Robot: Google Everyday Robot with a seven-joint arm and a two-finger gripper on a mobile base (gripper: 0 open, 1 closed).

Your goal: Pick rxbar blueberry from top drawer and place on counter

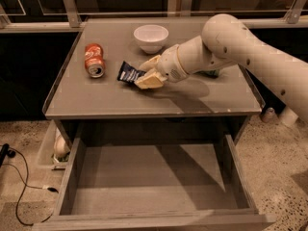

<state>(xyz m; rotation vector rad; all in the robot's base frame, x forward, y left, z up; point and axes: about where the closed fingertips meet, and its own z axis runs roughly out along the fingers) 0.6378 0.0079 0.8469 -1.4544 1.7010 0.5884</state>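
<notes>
The rxbar blueberry (128,72), a dark navy wrapper with white lettering, is low over the counter (110,97) near its middle, one end tilted up. My gripper (147,73) reaches in from the right and is opening around the bar's right end, with cream fingers (151,80) above and below it. The bar sticks out to the left of the fingers. The top drawer (149,182) is pulled out below the counter's front edge, and its grey bottom is bare.
A red-orange soda can (94,59) lies on the counter's left. A white bowl (151,37) stands at the back middle, just behind the gripper. A dark object (211,73) is partly hidden behind my arm. A cable (19,177) lies on the floor at left.
</notes>
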